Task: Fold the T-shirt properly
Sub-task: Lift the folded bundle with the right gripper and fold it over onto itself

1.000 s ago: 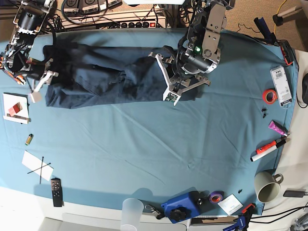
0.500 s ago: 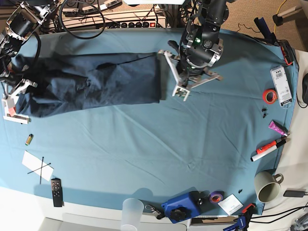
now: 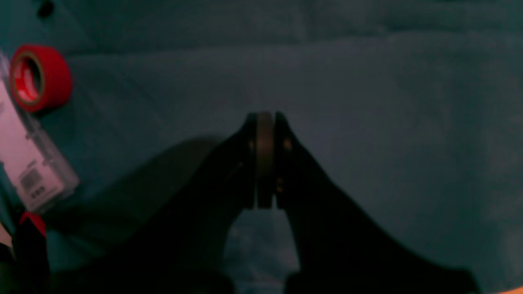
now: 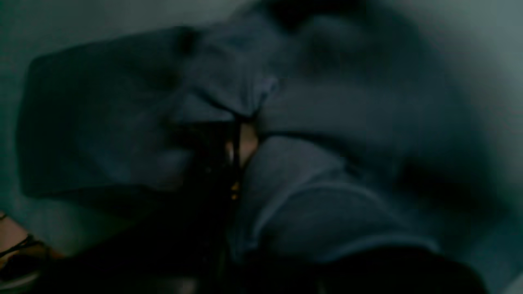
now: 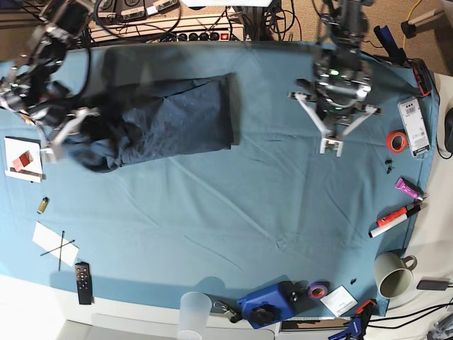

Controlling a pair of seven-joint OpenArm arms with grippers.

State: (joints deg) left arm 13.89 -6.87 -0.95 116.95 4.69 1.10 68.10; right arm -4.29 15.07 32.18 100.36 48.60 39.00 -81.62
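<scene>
Right fingers (image 4: 241, 143) pinching T-shirt (image 5: 173, 122), long axis left-right

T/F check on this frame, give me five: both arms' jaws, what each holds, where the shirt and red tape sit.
1. The left gripper has its jaws shut on nothing. True.
2. The right gripper is empty. False: its jaws are shut on the T-shirt, cloth bunched around them.
3. The T-shirt lies under the left gripper. False: only bare table cloth is below it; the shirt lies toward the other arm.
4. The red tape roll sits on the table cloth near the left gripper. True.
5. The mug rests on the T-shirt. False: it stands apart, at the table edge.
</scene>
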